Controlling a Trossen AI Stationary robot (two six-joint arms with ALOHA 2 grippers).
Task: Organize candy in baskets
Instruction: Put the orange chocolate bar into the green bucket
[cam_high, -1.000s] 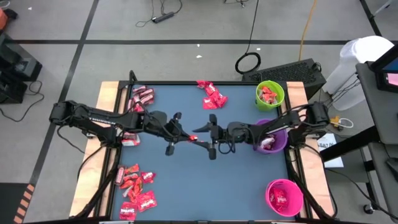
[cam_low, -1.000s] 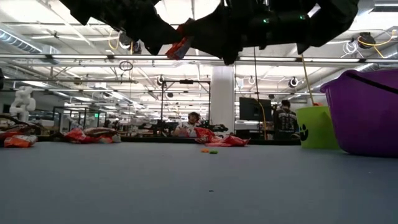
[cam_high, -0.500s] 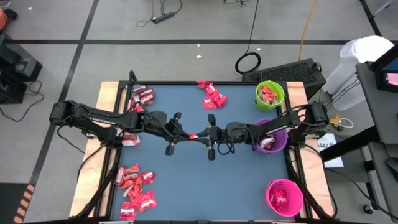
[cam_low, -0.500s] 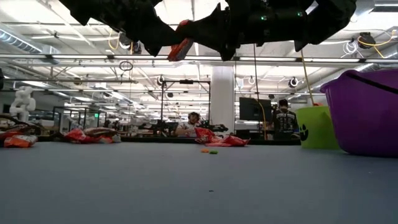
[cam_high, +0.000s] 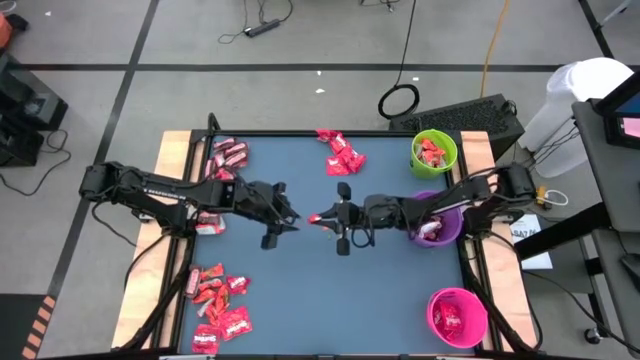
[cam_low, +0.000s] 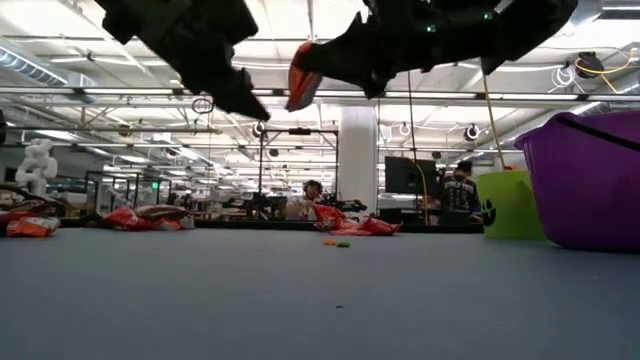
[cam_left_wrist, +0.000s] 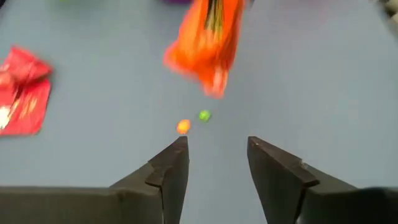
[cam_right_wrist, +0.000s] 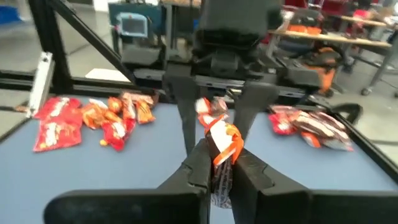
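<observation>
The candy (cam_high: 222, 305) wears shiny, crinkled foil-like wrappers, the baskets (cam_high: 457, 316) look like smooth glossy plastic, and the table (cam_high: 300, 280) has a matt blue-grey top edged with pale bare wood.

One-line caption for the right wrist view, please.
Right gripper shut on a shiny red wrapped candy, held above the blue table facing the open left gripper.

Grey floor (cam_high: 120, 60), seemingly bright workshop hall
</observation>
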